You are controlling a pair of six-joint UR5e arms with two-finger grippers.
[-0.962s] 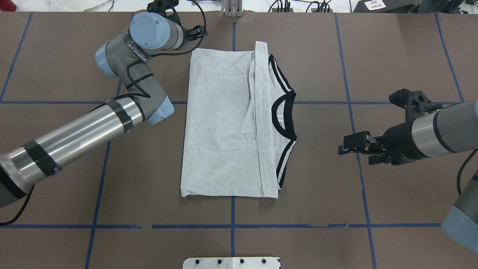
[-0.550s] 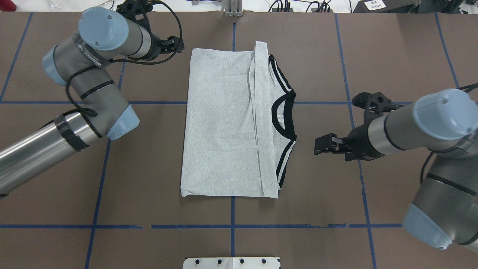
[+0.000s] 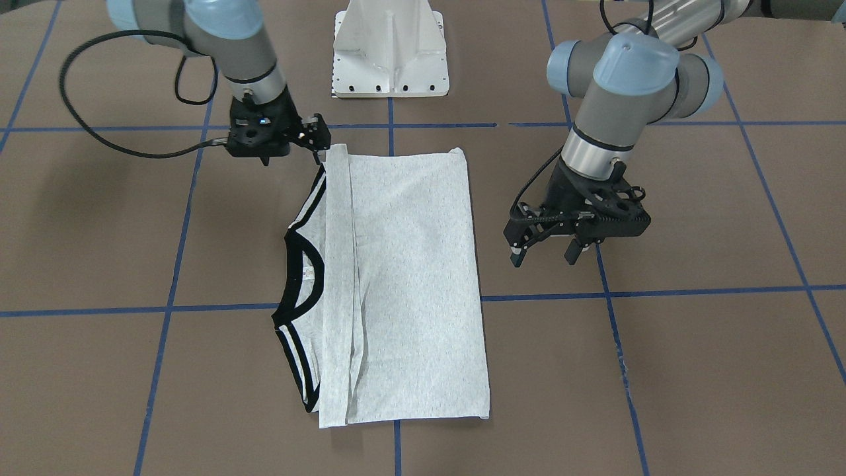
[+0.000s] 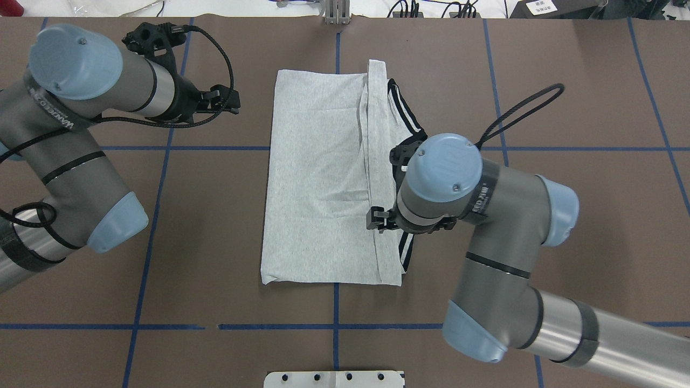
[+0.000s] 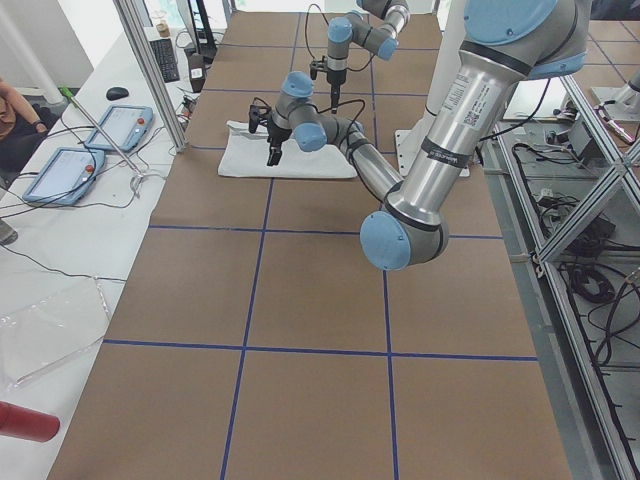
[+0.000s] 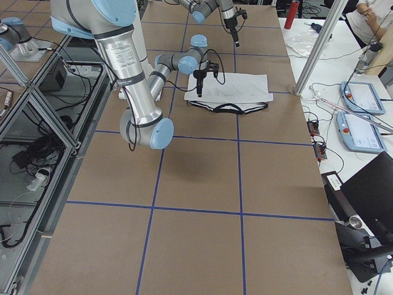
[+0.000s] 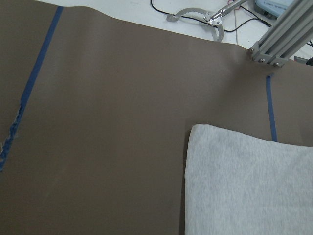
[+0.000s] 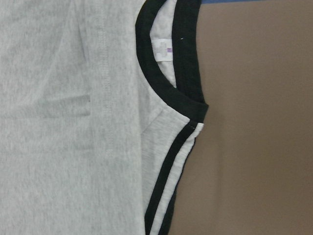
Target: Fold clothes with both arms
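Right arm [image 4: 442, 178] hides T-shirt [image 4: 318, 178] collar; right tool [image 3: 319, 142] jaws unclear.

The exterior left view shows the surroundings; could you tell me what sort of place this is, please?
Most likely a robotics lab work cell: a brown table marked with a blue tape grid, teach pendants on a white side bench, and an aluminium frame post.

The left arm [image 4: 70, 161] was bent sharply at the elbow, with its wrist turned downward. The left gripper [image 3: 544, 254] hung with its fingers pointing down and its jaws spread wide. The right arm [image 4: 501, 199] was folded at the elbow with its wrist upright. The right gripper [image 4: 376, 219] pointed down, its jaws apparently parted.
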